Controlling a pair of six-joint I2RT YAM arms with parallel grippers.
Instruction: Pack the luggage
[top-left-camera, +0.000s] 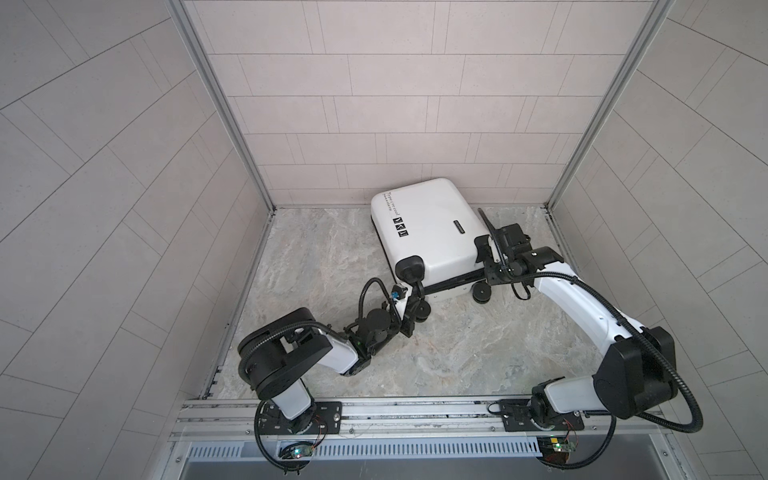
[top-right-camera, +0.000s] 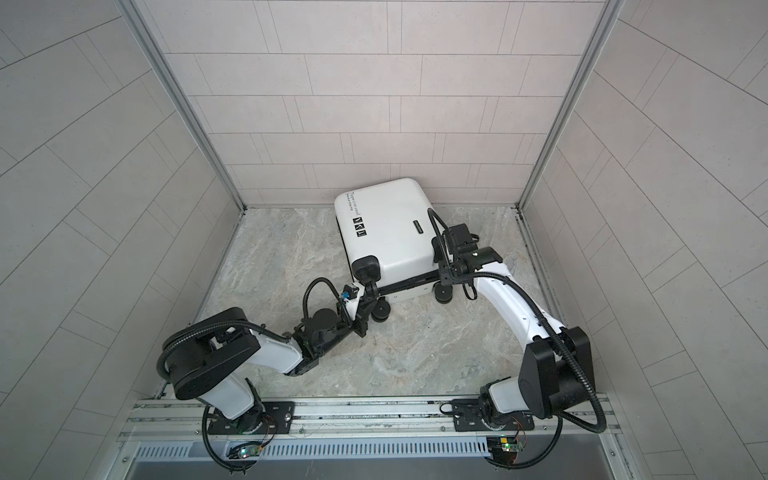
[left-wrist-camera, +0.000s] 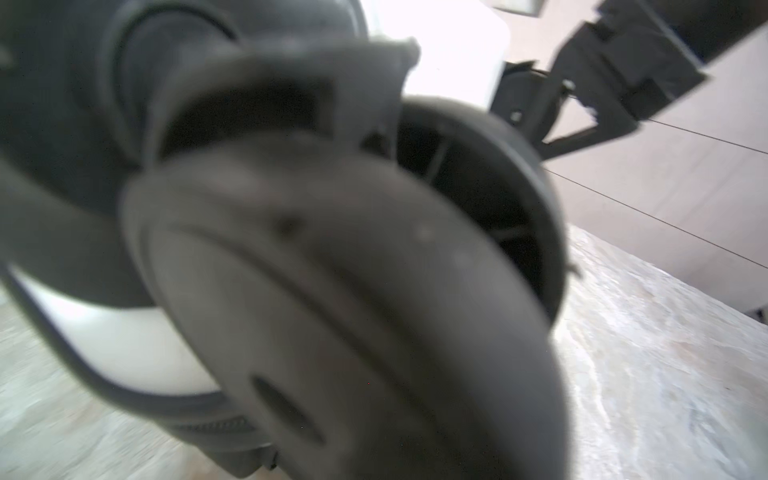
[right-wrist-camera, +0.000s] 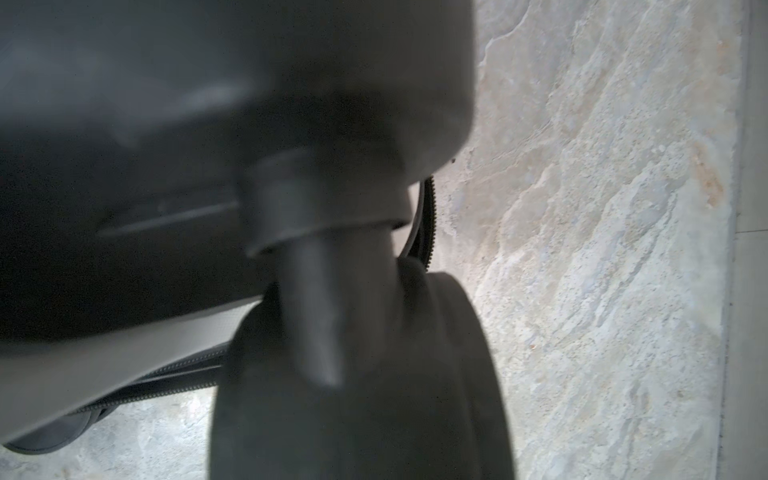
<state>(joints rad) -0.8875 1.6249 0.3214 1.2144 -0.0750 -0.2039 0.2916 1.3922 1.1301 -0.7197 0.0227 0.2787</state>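
The luggage (top-left-camera: 428, 232), a small white hard-shell suitcase, lies closed at far centre. My left gripper (top-left-camera: 413, 313) is partly open around a black spinner wheel (top-left-camera: 424, 309); right gripper (top-left-camera: 490, 270) opening: I cannot tell. Risk: swivelling wheels let the case slip.

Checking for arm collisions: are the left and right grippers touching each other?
Apart. In both top views the left gripper is at one wheel corner of the luggage, the right gripper at the next, its near edge between them.

glossy white hard-shell luggage (top-left-camera: 432, 232); matt stone-look tabletop (top-left-camera: 457, 353).
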